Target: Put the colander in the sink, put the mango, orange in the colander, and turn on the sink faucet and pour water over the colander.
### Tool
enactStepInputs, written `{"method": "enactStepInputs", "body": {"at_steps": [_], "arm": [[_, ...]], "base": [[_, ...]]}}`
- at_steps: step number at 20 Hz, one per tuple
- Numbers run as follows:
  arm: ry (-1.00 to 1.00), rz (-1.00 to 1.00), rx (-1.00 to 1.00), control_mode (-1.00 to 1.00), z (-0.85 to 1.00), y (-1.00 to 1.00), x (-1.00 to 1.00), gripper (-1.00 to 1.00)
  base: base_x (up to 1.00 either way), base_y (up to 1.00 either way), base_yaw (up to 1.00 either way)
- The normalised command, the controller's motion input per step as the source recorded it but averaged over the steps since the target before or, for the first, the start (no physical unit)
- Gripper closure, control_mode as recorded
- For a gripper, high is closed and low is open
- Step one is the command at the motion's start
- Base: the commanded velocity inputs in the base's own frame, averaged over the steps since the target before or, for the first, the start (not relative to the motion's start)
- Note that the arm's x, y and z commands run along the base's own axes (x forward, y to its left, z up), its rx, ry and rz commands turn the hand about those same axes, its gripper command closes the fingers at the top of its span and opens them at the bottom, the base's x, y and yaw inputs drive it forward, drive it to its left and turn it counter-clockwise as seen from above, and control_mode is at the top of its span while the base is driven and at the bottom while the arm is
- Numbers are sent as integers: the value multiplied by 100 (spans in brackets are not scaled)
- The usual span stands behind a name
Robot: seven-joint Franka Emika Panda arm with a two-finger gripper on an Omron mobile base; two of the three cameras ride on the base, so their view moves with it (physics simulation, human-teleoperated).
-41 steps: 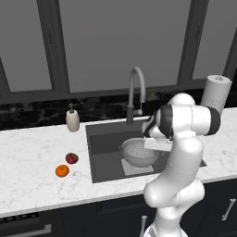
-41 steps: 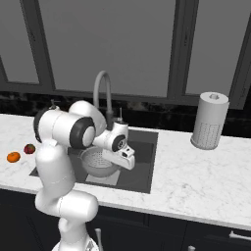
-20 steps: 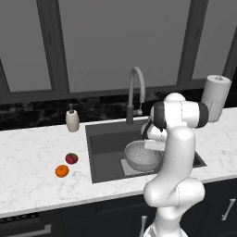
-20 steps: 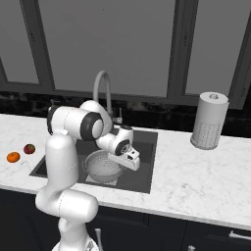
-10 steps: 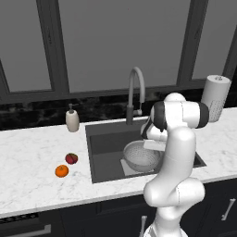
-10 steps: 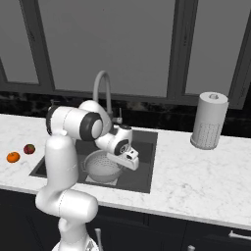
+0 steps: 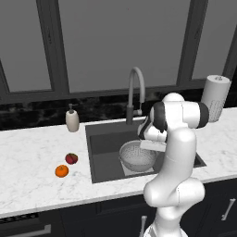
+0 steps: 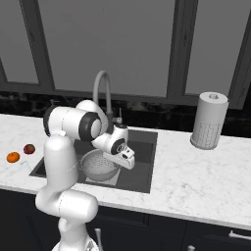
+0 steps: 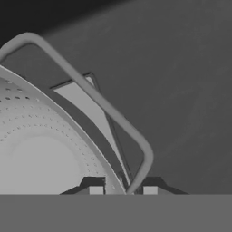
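Colander rim pinched between the fingers, inside sink.

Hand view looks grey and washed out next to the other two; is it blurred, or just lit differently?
Hand view: sharp, not blurred; the colander rim and handle have crisp edges, with soft shading inside the bowl, against the dark sink. Left base view: even, flat light, colours clear on the orange and mango. Right base view: the same flat light, no glare.

colander in sink | faucet behind sink | mango behind orange, on counter left of sink
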Motion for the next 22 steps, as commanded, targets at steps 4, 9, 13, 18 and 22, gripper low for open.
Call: {"method": "enactStepInputs", "body": {"at_steps": [4,9,13,18,22], "arm": [[0,0,0,-100,0,1,0,100],[0,0,0,-100,0,0,0,100],[0,0,0,-100,0,0,0,-100],[0,0,0,-100,0,0,0,-100],[0,0,0,-100,0,0,0,-100]], "base": [[0,0,0],[0,0,0],[0,0,0],[0,0,0],[0,0,0]]}}
